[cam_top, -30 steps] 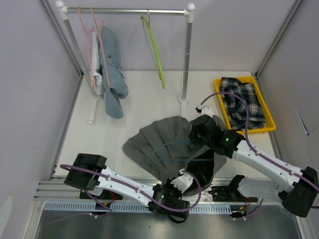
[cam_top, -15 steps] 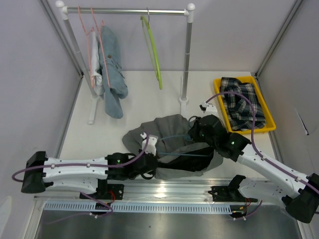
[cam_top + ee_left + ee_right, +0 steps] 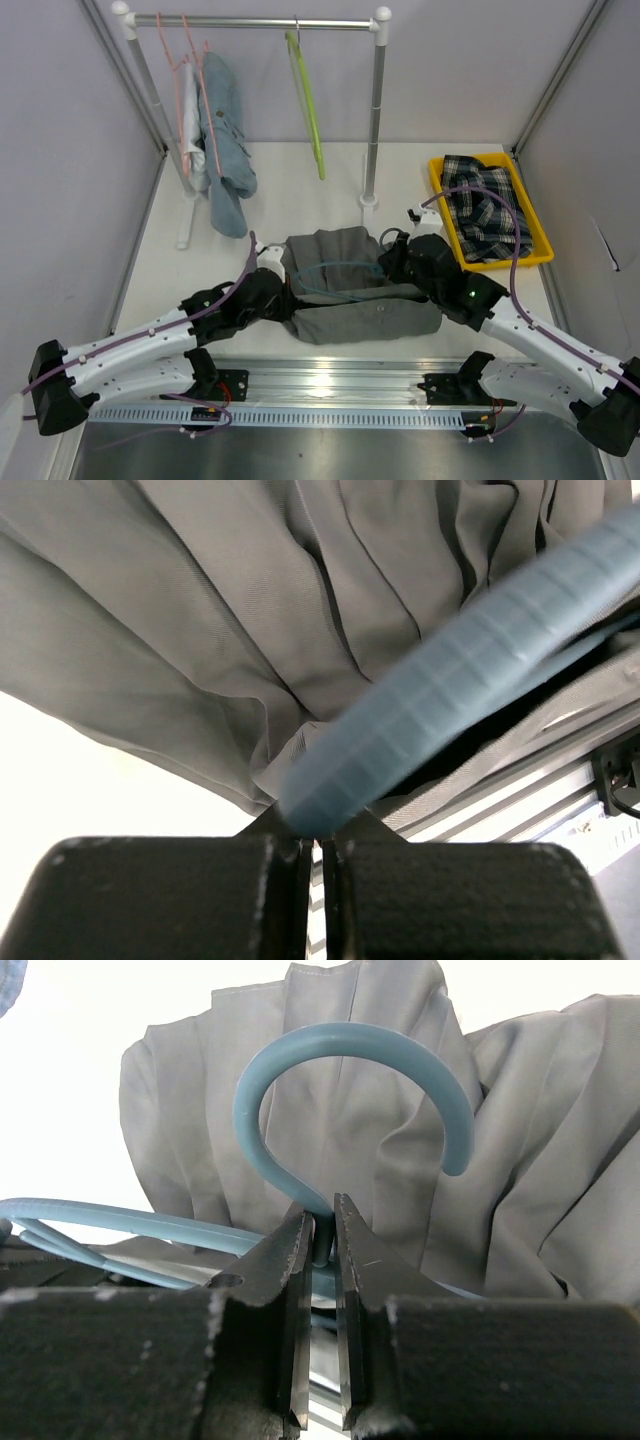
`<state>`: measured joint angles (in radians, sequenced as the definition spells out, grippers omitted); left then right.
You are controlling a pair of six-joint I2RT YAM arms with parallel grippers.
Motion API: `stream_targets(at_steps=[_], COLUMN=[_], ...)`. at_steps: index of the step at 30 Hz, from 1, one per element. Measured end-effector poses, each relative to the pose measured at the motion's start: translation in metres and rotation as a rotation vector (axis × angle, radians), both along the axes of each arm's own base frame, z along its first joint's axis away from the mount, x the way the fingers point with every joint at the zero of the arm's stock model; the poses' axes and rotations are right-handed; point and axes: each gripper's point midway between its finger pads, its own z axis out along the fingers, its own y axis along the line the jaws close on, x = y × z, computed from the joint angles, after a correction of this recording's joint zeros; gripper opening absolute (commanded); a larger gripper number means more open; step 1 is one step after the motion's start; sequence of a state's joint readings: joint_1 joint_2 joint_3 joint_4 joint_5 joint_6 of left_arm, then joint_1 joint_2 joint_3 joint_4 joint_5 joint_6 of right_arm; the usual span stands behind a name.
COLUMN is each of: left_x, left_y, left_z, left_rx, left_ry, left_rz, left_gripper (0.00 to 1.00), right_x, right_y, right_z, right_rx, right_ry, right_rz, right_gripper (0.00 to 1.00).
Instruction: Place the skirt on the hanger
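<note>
The left gripper (image 3: 318,834) just shut on the grey pleated fabric skirt (image 3: 362,318), the right gripper (image 3: 318,1225) pinches the blue plastic hanger (image 3: 350,1036); draping seems nearly done.

You worked on a white table (image 3: 300,190) boxed in on three sides by plain, pale lilac walls (image 3: 450,80), under soft, even light that threw only faint shadows. At the far side stood a metal clothes rail (image 3: 250,21) on two upright posts, and a yellow tray (image 3: 438,190) sat at the table's right edge, near the right post. A brushed aluminium strip (image 3: 330,375) ran along the near edge and caught the light.
</note>
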<state>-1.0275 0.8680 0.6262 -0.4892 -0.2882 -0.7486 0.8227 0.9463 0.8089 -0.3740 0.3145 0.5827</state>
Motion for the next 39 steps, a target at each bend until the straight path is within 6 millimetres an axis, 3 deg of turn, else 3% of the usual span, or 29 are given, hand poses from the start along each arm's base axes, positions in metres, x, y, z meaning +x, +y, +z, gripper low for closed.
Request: stream_targets(at_steps=[8, 17, 26, 39], left_x=[0.018, 0.025, 0.032, 0.05], left_y=[0.013, 0.015, 0.028, 0.046], left_z=[0.007, 0.033, 0.027, 0.028], left_rx=[-0.028, -0.048, -0.012, -0.083], left_ry=[0.029, 0.004, 0.049, 0.105], left_rz=[0.023, -0.019, -0.004, 0.028], left_gripper=[0.0, 0.0, 0.0, 0.0], right_x=[-0.001, 0.0, -0.01, -0.017], right_y=[-0.004, -0.003, 0.009, 0.004], right_z=[0.004, 0.005, 0.002, 0.004], right_rx=[0.023, 0.028, -0.023, 0.019], right_ry=[-0.03, -0.051, -0.081, -0.102], right_rz=[-0.012, -0.019, 0.004, 0.001], right_gripper=[0.0, 0.0, 0.0, 0.0])
